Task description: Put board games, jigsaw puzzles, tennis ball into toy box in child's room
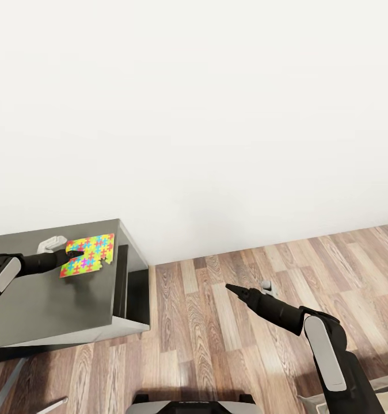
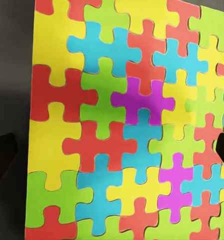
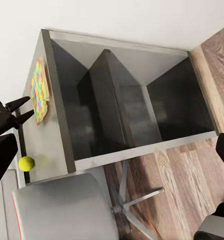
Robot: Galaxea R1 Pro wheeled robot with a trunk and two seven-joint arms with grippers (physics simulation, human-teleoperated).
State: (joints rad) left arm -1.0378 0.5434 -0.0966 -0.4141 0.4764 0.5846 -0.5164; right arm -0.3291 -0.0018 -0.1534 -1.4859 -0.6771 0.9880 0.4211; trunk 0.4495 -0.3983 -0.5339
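Puzzle [image 1: 88, 255] lies flat near the right end of the grey counter [image 1: 50, 305], close to the wall, and your left hand [image 1: 74, 253] reaches in over its left edge. In the head view the two dark fingers reach past the sheet's rim with a small gap between them. Your left wrist view looks straight down on the puzzle [image 2: 126, 125], with dark fingertips [image 2: 3, 155] at either side of the view, so the hand is spread fairly wide. You cannot tell from these pictures whether the fingers touch the sheet or only hang over it.

A small light-grey object [image 1: 51, 244] shows just behind the left arm, by the puzzle's left corner; too little of it shows to tell what it is.

Your right hand [image 1: 229, 287] is well apart from the counter, out over the plank floor [image 1: 228, 345], with its fingers spread wide open and nothing in them.

From the right wrist view you see the counter [image 3: 52, 145] from its open side, with dark compartments beneath. The puzzle [image 3: 39, 91] lies on top, the left hand [image 3: 22, 110] over it with its fingers parted. The ball [image 3: 26, 163] rests on the same top, well apart from the puzzle, beside a grey chair [image 3: 62, 205].
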